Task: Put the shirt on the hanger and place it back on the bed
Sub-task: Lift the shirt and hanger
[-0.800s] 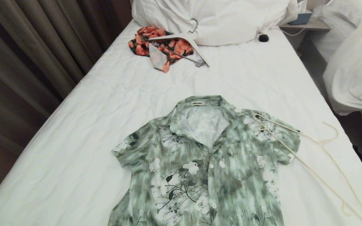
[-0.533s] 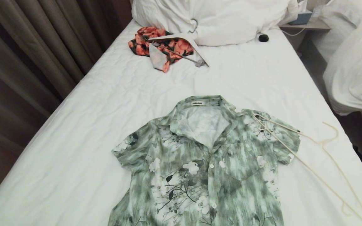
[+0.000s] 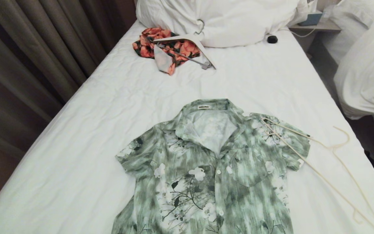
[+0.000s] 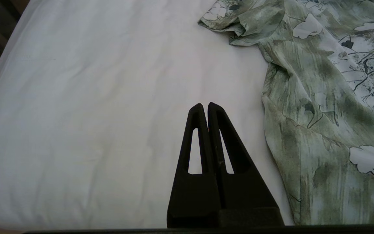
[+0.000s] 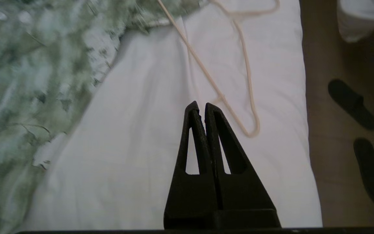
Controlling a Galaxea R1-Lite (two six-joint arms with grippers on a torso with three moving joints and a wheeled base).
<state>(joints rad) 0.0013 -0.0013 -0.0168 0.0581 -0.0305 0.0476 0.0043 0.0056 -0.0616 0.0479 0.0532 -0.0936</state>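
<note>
Green and white, the shirt (image 3: 206, 169) lies flat and face up on the bed (image 3: 86, 143), collar toward the pillows (image 3: 219, 19), its front buttoned and the chest pocket showing. Just beside it, on the robot's right, the hanger (image 3: 323, 162) rests on the wrinkled sheet; one end of the thin cream wire overlaps the shirt's sleeve and shoulder, while the slim hook points toward the bed's right edge. Farther up the bed, well apart from the shirt, an orange-red floral garment (image 3: 164, 47) is bunched near the pillows with a thick white hanger (image 3: 190, 45) lying on it, and a small black object (image 3: 272, 39) sits on the sheet nearby. The left tool (image 4: 205, 105) hangs above bare sheet beside the shirt's hem side, its fingers pressed together and holding nothing. The right tool (image 5: 200, 105) is likewise closed and empty, poised over the sheet near the lower corner of the hanger. Dark slippers (image 5: 352, 104) lie on the floor past the bed's right edge.
</note>
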